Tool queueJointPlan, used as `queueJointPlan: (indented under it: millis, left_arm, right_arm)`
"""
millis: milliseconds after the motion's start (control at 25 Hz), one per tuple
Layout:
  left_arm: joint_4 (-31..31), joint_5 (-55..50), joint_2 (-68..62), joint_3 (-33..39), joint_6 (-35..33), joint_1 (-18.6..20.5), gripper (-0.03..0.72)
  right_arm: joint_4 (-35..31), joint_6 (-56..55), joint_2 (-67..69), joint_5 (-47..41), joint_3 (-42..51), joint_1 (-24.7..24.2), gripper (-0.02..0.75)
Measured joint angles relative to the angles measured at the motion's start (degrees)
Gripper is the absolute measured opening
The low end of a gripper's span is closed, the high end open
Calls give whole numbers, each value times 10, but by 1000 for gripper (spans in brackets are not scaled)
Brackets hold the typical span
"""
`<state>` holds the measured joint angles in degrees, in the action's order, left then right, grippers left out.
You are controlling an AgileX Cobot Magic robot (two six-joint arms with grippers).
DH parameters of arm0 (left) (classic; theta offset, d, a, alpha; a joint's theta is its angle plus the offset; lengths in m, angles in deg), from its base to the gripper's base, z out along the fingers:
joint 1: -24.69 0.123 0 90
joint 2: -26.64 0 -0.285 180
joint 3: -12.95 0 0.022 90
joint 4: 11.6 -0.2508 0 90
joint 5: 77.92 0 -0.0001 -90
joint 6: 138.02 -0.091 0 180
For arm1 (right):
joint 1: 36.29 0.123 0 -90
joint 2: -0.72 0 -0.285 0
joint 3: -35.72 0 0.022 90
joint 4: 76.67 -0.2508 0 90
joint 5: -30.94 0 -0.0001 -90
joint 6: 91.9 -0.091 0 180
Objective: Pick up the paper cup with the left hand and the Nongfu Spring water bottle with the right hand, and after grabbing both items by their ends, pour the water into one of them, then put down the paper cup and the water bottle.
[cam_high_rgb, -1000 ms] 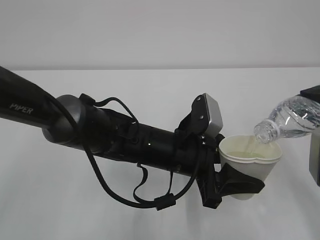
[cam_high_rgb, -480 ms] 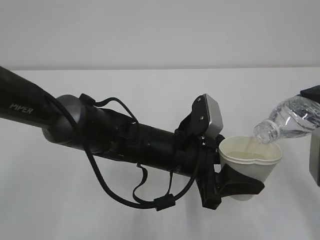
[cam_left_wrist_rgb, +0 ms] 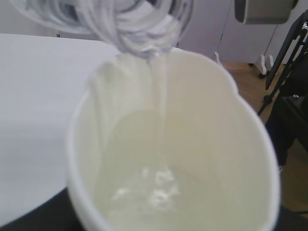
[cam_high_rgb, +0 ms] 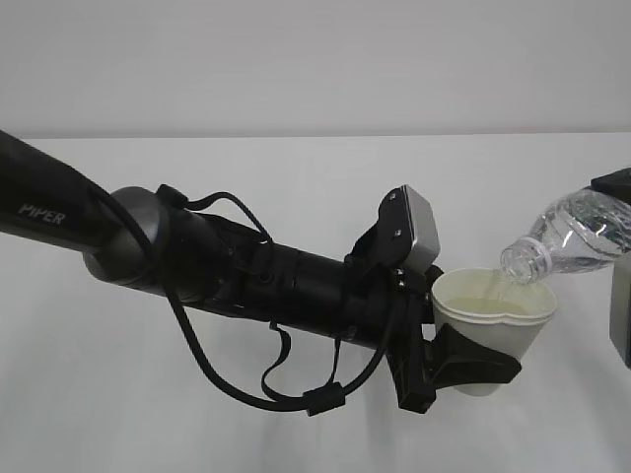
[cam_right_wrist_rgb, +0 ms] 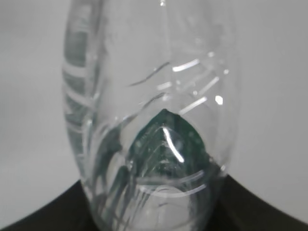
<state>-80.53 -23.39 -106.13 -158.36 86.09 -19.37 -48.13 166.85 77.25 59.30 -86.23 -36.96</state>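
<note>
Exterior view: above a white bench point(cam_high_rgb: 296, 197), the left hand point(cam_high_rgb: 463, 367) pinches the paper cup point(cam_high_rgb: 490, 320) around its lower half, held in the air. At the right edge, the right hand point(cam_high_rgb: 619, 246) holds the Nongfu Spring water bottle point(cam_high_rgb: 577, 235) tilted, mouth just over the cup's rim.

Left wrist view: water point(cam_left_wrist_rgb: 159, 110) streams from the bottle mouth into the cup, pooling inside.

Right wrist view: the bottle's ribbed body fills the picture, clamped at its base.
</note>
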Motion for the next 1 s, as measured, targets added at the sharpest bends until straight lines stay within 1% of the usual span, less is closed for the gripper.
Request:
queueJointPlan:
  millis: [1000]
  left_arm:
    - [0, 0, 0, 0, 0, 0, 393]
  right_arm:
    - [0, 0, 0, 0, -1, 0, 344]
